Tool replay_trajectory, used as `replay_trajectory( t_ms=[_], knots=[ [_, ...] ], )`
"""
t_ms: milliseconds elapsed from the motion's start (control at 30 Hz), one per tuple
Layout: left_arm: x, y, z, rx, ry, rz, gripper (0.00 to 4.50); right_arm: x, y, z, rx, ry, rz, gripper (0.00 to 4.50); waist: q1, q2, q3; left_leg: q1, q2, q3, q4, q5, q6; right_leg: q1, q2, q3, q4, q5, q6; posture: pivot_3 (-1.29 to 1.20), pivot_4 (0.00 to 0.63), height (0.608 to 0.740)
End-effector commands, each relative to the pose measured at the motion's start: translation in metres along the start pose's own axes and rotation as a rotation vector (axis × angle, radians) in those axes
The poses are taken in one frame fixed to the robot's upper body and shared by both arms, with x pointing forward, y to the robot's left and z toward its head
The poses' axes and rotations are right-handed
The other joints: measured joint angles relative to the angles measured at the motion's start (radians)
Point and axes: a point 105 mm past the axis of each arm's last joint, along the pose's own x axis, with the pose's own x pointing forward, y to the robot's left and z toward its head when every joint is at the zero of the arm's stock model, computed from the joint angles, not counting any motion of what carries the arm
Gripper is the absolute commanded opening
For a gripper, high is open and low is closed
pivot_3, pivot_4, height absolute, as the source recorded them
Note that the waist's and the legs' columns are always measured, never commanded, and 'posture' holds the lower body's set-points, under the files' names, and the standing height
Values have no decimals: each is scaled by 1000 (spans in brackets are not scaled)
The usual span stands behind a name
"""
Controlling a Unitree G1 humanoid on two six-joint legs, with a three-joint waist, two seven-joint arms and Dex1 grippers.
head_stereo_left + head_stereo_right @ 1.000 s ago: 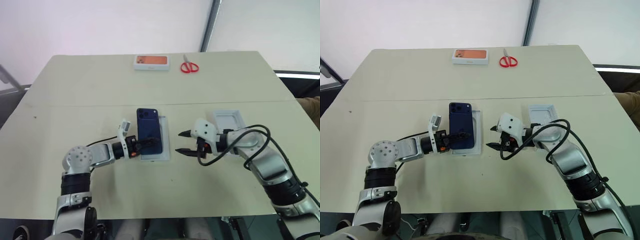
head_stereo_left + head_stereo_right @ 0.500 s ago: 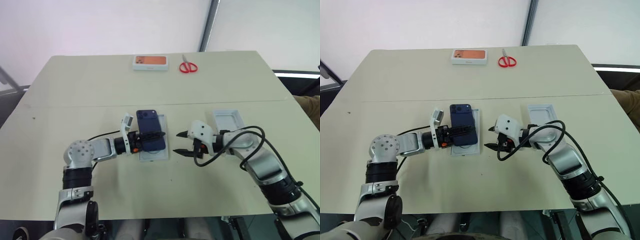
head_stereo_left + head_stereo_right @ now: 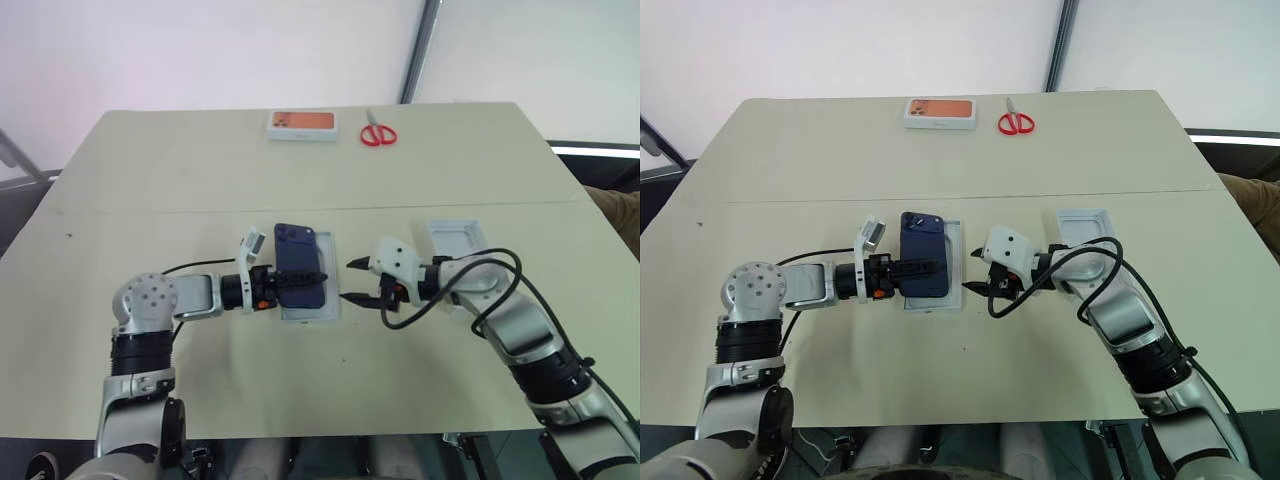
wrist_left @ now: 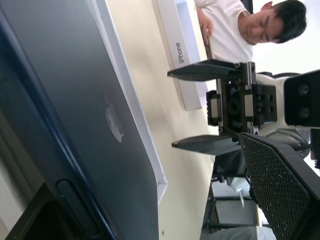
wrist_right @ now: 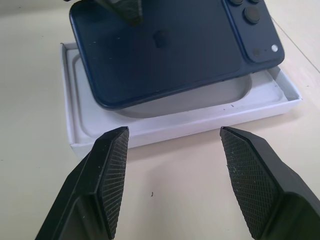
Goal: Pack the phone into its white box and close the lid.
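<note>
- Right claw (image 3: 348, 281), wide and empty just beside the white box (image 3: 310, 313), could best press the phone (image 3: 300, 255) down gently
- Left claw (image 3: 318, 277) spread around the phone, which lies tilted over the box, apparently unseated
- Lid (image 3: 455, 238) waits beyond on the table (image 3: 200, 170)

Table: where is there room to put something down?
The table is bare along its near edge in front of both arms, on its far left, and across the middle strip between the orange box, scissors and the phone. It is crowded at the centre: phone over white box, both pincers, and the lid.
</note>
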Motion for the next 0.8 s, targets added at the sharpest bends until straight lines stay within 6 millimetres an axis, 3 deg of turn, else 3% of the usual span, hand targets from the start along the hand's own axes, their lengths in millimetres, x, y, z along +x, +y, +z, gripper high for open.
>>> replay_trajectory(
  t_ms=[33, 333, 533, 800],
  knots=[
    [-4, -17, 7, 55, -4, -61, 4164, 1, -1, 9, -39, -28, -3, 3066, 0, 0, 0, 0, 0, 0, 0, 0, 0, 0, 0, 0, 0, 0, 0, 0, 150, 740],
    [-2, -8, 10, 67, -10, -9, 4164, 5, 0, 10, -49, -32, -2, 3066, 1, 0, 0, 0, 0, 0, 0, 0, 0, 0, 0, 0, 0, 0, 0, 0, 150, 740],
    [-5, -19, 10, 100, 14, -34, 4164, 5, -1, 10, -51, -29, -1, 3066, 0, 0, 0, 0, 0, 0, 0, 0, 0, 0, 0, 0, 0, 0, 0, 0, 150, 740],
    [-22, -14, 14, 125, -2, 23, 4164, 7, -2, 10, -57, -31, 0, 3066, -1, 0, 0, 0, 0, 0, 0, 0, -1, 0, 0, 0, 0, 0, 0, 0, 150, 740]
  ],
)
